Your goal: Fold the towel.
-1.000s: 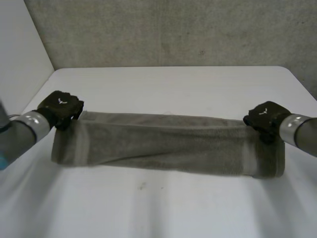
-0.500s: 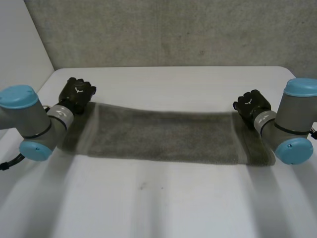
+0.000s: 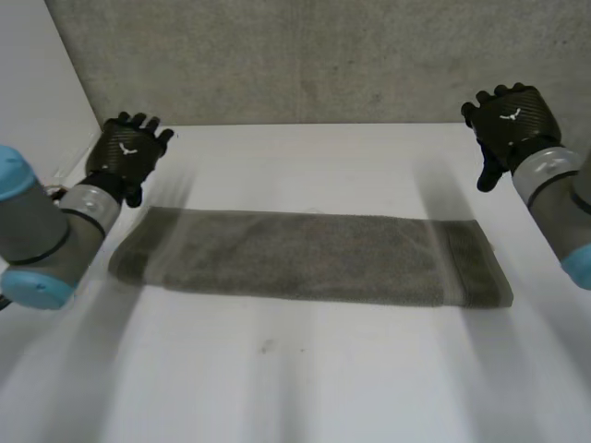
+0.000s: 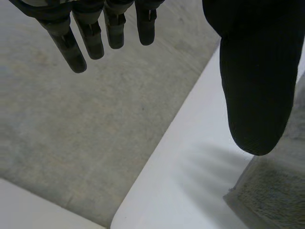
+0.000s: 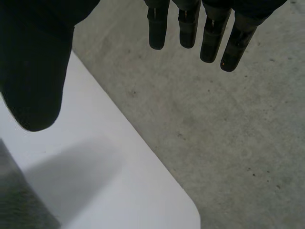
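I see the towel [image 3: 309, 258] flat on the worktop [image 3: 305, 378], apart from my left robot hand [image 3: 127, 152] and right robot hand [image 3: 508, 120], both spread wide.

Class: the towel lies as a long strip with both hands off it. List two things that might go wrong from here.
1. The left hand and right hand hang open beyond the far corners of the towel; a regrasp may catch only its top layer.
2. Its left end looks rounded, not square, so the next fold may come out skewed.
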You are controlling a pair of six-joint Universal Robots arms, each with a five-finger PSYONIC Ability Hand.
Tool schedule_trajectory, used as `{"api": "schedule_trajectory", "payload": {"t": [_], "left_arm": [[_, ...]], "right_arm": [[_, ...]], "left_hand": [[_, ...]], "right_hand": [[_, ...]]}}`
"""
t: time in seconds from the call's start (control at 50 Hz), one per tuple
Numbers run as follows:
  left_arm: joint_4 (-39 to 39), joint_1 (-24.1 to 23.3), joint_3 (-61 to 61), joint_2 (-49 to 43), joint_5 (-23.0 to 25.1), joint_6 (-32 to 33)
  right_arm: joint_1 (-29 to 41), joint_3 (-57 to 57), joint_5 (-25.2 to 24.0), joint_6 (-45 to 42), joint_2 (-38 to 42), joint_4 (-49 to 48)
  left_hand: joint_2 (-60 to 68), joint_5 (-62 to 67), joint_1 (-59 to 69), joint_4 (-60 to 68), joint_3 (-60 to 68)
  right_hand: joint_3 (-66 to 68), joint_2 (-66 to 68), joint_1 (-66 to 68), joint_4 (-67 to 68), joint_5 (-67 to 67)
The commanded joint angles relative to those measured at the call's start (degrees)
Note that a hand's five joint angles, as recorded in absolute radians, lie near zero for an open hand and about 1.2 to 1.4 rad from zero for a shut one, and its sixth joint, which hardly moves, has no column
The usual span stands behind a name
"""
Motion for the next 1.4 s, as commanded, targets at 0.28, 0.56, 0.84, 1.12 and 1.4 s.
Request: {"api": "schedule_trajectory", "payload": {"t": [0.28, 0.56, 0.84, 1.12, 1.4], "left_arm": [[-11.31, 2.22, -17.82, 20.46, 0.49, -26.43], [-12.10, 1.43, -21.25, 20.82, 0.58, -26.61], [-12.10, 0.81, -21.78, 20.29, 0.58, -26.69], [-12.10, 0.81, -22.22, 20.29, 0.58, -26.69], [-12.10, 0.99, -22.66, 20.90, 0.58, -26.61]], "right_arm": [[-7.05, 21.87, -6.00, 2.66, -9.18, 8.60], [-11.45, 26.88, -12.15, 2.05, -2.51, 0.16], [-11.89, 26.80, -12.33, 1.70, 0.75, -0.10], [-14.52, 25.83, -11.19, 1.17, 2.07, -5.02], [-30.06, 19.34, -5.83, -13.14, 2.60, -3.89]], "left_hand": [[-0.24, -1.79, -0.63, -0.44, -0.31], [-0.24, -1.79, -0.63, -0.44, -0.31], [-0.24, -1.79, -0.63, -0.44, -0.31], [-0.24, -1.79, -0.63, -0.44, -0.31], [-0.24, -1.79, -0.63, -0.44, -0.31]], "right_hand": [[-2.28, -3.73, -2.63, -3.54, -4.12], [13.10, 11.65, 12.74, 11.84, 11.26], [24.18, 22.74, 23.83, 22.93, 22.35], [67.72, 66.27, 67.37, 66.46, 65.88], [67.72, 66.27, 67.37, 66.46, 65.88]]}}
